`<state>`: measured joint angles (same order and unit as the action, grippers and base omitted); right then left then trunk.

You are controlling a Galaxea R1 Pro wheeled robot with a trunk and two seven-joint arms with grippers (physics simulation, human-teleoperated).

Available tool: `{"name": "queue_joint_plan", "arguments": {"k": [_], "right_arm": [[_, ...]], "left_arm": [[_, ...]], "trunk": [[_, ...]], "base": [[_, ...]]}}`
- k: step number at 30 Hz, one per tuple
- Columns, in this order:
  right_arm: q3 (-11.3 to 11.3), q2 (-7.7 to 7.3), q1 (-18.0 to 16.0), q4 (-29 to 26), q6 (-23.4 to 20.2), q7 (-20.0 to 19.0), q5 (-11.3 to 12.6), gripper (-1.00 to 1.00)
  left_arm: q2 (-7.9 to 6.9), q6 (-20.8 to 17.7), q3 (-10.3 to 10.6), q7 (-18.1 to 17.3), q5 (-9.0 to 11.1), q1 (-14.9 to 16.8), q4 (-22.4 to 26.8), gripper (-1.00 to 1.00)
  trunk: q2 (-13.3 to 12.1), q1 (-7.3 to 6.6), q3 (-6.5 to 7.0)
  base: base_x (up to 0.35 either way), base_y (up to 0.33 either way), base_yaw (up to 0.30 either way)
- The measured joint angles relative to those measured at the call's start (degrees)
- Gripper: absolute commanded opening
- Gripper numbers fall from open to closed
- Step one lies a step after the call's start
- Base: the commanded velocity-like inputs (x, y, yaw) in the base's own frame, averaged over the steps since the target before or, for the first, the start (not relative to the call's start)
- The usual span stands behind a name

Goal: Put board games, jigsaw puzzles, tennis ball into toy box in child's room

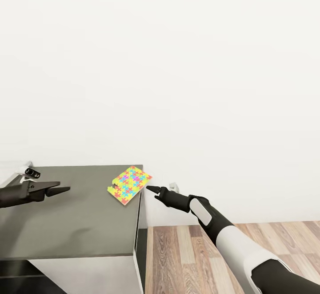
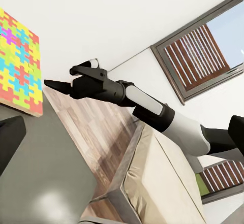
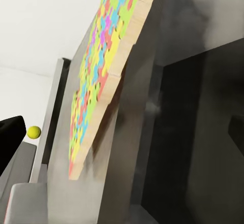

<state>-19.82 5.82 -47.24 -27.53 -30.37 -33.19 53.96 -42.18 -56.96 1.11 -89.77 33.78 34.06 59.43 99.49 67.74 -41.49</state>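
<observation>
lying at the dark grey desk's (image 1: 80,214) far corner, slightly overhanging the edge, the jigsaw puzzle (image 1: 129,184) is awaiting pickup; the right gripper (image 1: 153,190), apparently open, is pointing beside it, probably lining up. the left gripper (image 1: 60,190), seemingly open, is hovering well apart.

Setting: child's bedroom, simulated | evidence: bed (image 2: 152,178), colourful jigsaw puzzle (image 1: 129,184) on desk (image 1: 84,223), wood plank floor (image 1: 186,258), slatted window (image 2: 203,56)

Bright even light, blown-out white wall (image 1: 178,62), soft shadows, sharp renders
</observation>
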Motion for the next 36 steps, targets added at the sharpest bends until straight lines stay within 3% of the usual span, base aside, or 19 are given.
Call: {"name": "queue_joint_plan", "arguments": {"k": [14,36], "right_arm": [[0.0,-0.03,0.0,0.01,0.0,-0.02,0.0,1.0],[0.0,-0.05,0.0,-0.08,0.0,-0.02,0.01,1.0]], "left_arm": [[0.11,0.0,0.0,0.0,0.01,-0.01,0.0,1.0],[0.3,0.0,0.0,0.0,-0.05,0.0,0.0,1.0]], "trunk": [[0.0,0.0,0.0],[0.0,-0.01,0.0]], "base": [[0.032,-0.102,0.073],[0.061,-0.004,0.007]]}}
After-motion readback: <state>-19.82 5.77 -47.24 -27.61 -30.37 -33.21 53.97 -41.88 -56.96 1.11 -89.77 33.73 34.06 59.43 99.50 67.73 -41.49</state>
